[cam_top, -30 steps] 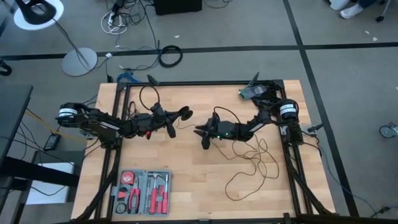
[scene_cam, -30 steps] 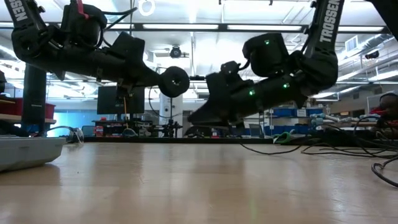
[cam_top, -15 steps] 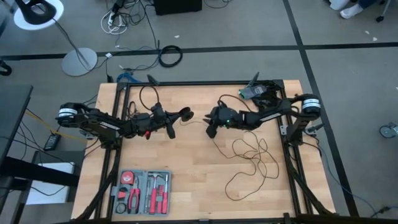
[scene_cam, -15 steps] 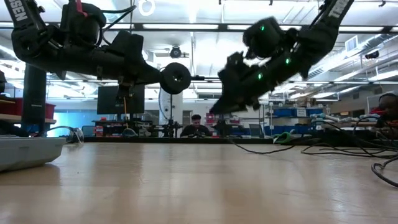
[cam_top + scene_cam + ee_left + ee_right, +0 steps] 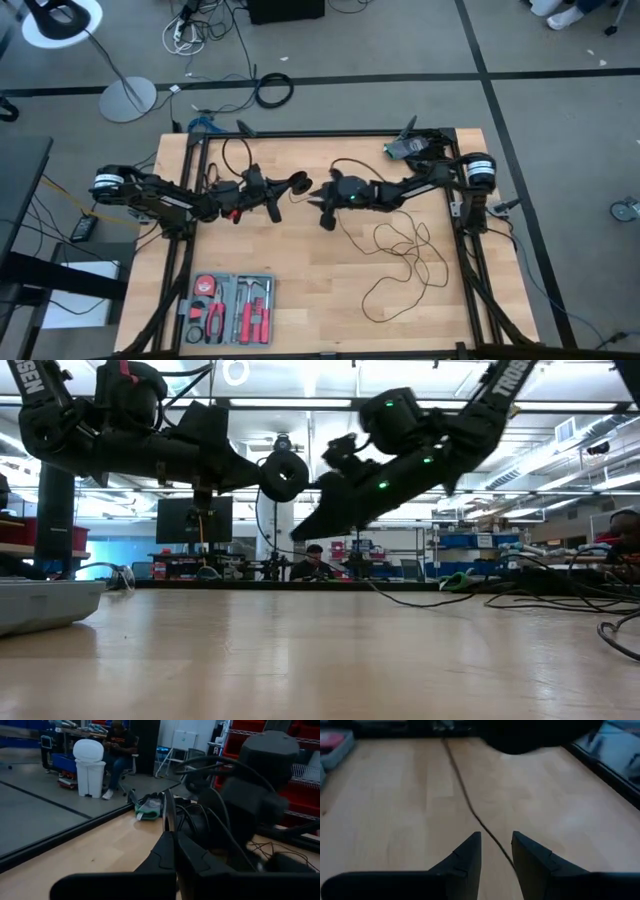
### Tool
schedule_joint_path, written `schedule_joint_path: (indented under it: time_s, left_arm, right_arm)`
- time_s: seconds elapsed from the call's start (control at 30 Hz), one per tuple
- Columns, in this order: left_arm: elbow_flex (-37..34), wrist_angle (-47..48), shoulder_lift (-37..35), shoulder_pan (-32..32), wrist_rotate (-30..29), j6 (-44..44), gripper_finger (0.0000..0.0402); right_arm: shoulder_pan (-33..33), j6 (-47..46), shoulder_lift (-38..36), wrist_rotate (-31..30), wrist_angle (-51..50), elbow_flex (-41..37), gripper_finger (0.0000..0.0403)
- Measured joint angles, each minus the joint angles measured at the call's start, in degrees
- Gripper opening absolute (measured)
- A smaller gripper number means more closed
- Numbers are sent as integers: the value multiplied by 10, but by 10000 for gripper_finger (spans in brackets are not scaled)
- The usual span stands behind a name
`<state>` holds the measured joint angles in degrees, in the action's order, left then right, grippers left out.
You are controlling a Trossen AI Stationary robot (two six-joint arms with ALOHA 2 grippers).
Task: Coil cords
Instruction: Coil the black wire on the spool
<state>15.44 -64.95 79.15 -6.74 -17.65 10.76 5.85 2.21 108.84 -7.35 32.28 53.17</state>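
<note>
Left gripper [image 5: 278,197], fingers pressed together on the cord's black puck [image 5: 299,183], held above table centre. Right gripper [image 5: 322,205], at 3 o'clock of the puck, fingers slightly spread astride the cord [image 5: 470,810]. Loose loops [image 5: 405,258] lie on the table [image 5: 320,290] at 4 o'clock.

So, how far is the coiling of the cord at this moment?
Little looks done. The left gripper is shut on the puck and holds it above the table. In hand: the right gripper is open, with the cord running between its fingers. Left to do: most of the cord lies in loose loops on the table's right part, not gathered into a coil.
</note>
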Motion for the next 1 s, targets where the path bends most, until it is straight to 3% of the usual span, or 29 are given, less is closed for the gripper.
schedule_joint_path:
  time_s: [0.3,0.5,0.83,1.0]
  left_arm:
    - [0,1,0,-1,15,4,0]
    - [0,1,0,-1,12,4,0]
    - [0,15,0,0,43,1,0]
    - [-11,31,0,0,43,2,0]
  right_arm:
    - [0,52,65,-4,-122,108,88]
    - [-1,14,60,-32,-184,114,11]
    - [24,-103,53,-53,-290,114,3]
    - [37,-127,8,-57,-351,114,2]
